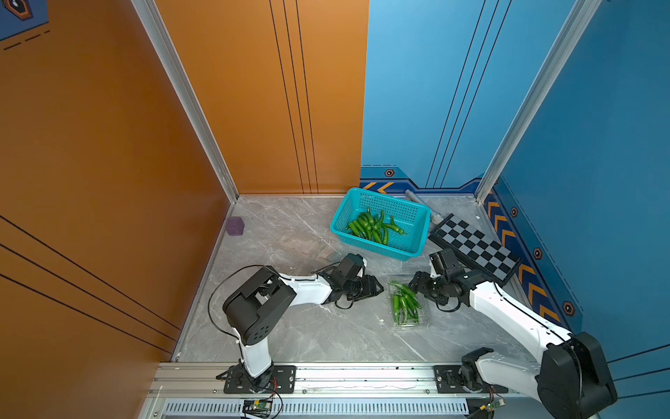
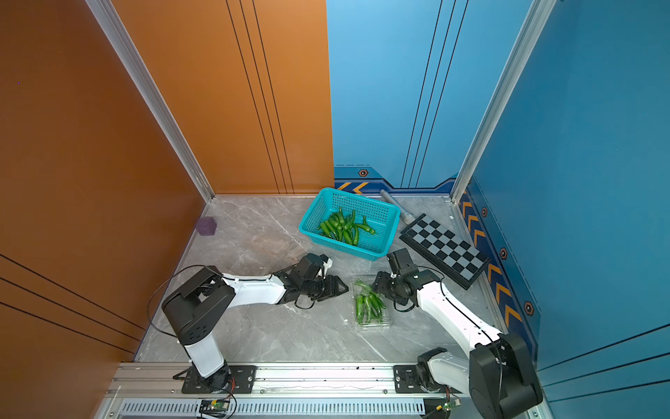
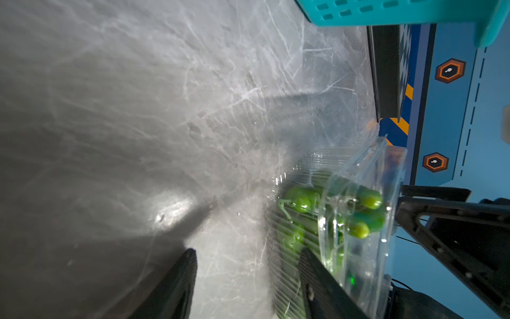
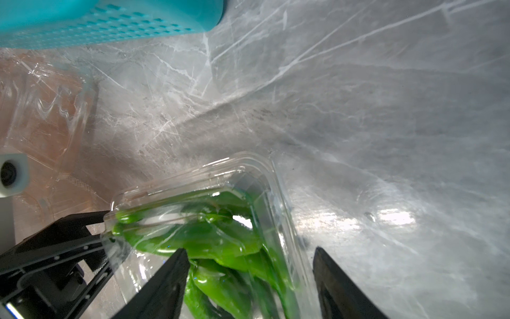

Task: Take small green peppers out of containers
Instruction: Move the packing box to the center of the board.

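Small green peppers (image 4: 204, 237) blurred behind clear container (image 4: 278, 193); right fingers (image 4: 165, 281) cut off

The grey veined stone-look worktop (image 1: 290, 326) is smooth and polished, with patches of glare. The clear thin plastic clamshell container (image 4: 273, 176) is glossy and ribbed; the slim green peppers (image 4: 209, 240) inside shine like wax. The teal perforated plastic basket (image 1: 409, 214) looks duller. The black fingers (image 3: 314, 276) of the left hand (image 3: 247, 251) are matt and finely ribbed.

Right fingers (image 4: 165, 281) spread, straddling clear container (image 4: 265, 165) wall; green peppers (image 4: 209, 237) inside
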Tool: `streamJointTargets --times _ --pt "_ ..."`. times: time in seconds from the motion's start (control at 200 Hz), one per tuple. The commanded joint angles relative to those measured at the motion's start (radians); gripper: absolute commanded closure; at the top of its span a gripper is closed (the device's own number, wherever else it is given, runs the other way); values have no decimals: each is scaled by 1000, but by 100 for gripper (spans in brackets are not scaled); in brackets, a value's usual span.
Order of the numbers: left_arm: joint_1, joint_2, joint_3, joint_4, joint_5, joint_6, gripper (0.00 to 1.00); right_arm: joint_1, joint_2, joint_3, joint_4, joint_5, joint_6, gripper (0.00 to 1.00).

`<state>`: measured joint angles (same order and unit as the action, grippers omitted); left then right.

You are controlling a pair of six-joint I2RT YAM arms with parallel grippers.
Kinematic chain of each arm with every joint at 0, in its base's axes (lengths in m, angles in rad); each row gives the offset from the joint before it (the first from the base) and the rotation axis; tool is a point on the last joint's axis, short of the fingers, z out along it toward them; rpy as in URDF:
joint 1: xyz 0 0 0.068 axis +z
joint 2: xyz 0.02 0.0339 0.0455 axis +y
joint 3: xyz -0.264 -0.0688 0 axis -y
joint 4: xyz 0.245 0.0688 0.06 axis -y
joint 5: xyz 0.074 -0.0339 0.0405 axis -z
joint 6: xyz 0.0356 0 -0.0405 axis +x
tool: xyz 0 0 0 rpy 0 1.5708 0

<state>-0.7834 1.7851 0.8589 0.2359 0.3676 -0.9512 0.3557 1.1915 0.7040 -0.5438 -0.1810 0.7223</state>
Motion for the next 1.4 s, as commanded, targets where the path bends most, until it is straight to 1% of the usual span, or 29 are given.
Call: streamJointTargets --times 0.0,0.2,0.325,0.445,0.891,1.136,1.396 --pt "1 13 26 8 13 2 39 8 12 16 16 -10 -20 28" --pt "-1 -8 25 9 8 -3 39 8 15 11 22 -12 -20 28" --pt "-3 11 38 10 17 -3 39 6 16 13 24 -14 -21 28" --pt "-5 6 22 47 26 -20 40 6 20 15 29 -14 -20 28" --pt "-4 -43 -12 45 29 -23 40 6 14 12 41 -23 -15 28" --pt "12 -80 -41 45 25 -23 40 5 17 9 42 -29 -15 28" --pt "19 -84 -44 45 32 -18 41 3 17 9 44 -35 -15 27"
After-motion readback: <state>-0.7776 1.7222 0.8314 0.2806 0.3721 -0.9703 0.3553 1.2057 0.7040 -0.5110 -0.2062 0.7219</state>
